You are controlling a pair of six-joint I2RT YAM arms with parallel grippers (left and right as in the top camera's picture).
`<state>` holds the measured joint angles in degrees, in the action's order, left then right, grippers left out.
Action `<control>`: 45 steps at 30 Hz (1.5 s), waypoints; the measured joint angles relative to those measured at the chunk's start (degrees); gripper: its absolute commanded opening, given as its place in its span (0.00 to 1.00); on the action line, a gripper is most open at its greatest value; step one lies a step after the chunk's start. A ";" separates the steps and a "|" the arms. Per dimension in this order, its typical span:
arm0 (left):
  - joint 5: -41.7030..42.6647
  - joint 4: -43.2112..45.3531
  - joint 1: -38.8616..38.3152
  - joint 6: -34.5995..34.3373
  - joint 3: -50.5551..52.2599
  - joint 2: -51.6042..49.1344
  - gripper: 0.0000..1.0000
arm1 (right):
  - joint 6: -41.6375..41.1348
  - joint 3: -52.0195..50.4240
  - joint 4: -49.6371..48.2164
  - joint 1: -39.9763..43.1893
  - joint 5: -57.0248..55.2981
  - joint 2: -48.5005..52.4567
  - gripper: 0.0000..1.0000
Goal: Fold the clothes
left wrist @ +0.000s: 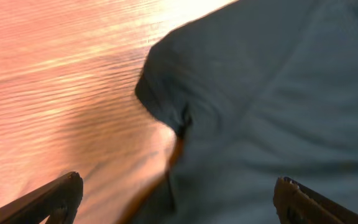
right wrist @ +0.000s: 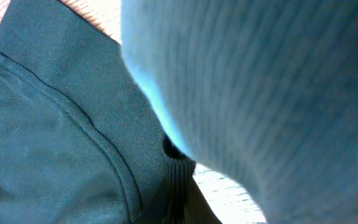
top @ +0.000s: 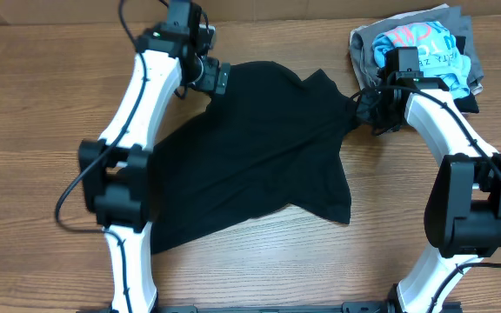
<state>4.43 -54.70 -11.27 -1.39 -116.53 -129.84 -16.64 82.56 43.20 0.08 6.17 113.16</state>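
Observation:
The black shirt (top: 259, 148) lies spread and rumpled across the middle of the table. My left gripper (top: 213, 78) is at its far left corner. In the left wrist view its jaws (left wrist: 179, 190) are wide open over the shirt's edge (left wrist: 260, 93) and bare wood, holding nothing. My right gripper (top: 370, 109) is at the shirt's far right corner, where the cloth is drawn into a bunched point. The right wrist view is filled with close-up dark fabric and a seam (right wrist: 55, 124), and the closed fingers show at the bottom centre.
A pile of folded garments stands at the back right, a light blue shirt with pink lettering (top: 424, 43) on grey ones (top: 368, 43), just behind my right gripper. Blurred pale fabric (right wrist: 278, 81) fills the upper right of the right wrist view.

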 measured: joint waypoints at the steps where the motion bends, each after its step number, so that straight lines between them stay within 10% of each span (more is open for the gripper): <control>1: 0.00 0.92 0.24 0.00 0.02 -1.62 1.00 | 0.00 0.00 -0.02 0.00 0.00 0.00 0.05; 24: 6.54 14.27 3.43 -9.77 -0.09 -11.17 0.41 | 0.22 0.00 -0.22 0.00 0.02 0.00 0.07; 29: 6.80 15.32 3.43 -10.67 -0.09 -11.54 0.04 | 0.81 0.00 -0.15 0.00 0.04 0.00 0.08; 45: -5.42 43.63 3.37 -7.98 -0.07 -12.04 0.04 | 1.27 0.00 -1.11 -0.07 1.14 0.00 0.10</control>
<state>-0.99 -11.07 -7.90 -9.37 -116.60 -141.88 -15.38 82.56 42.09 0.01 7.31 113.16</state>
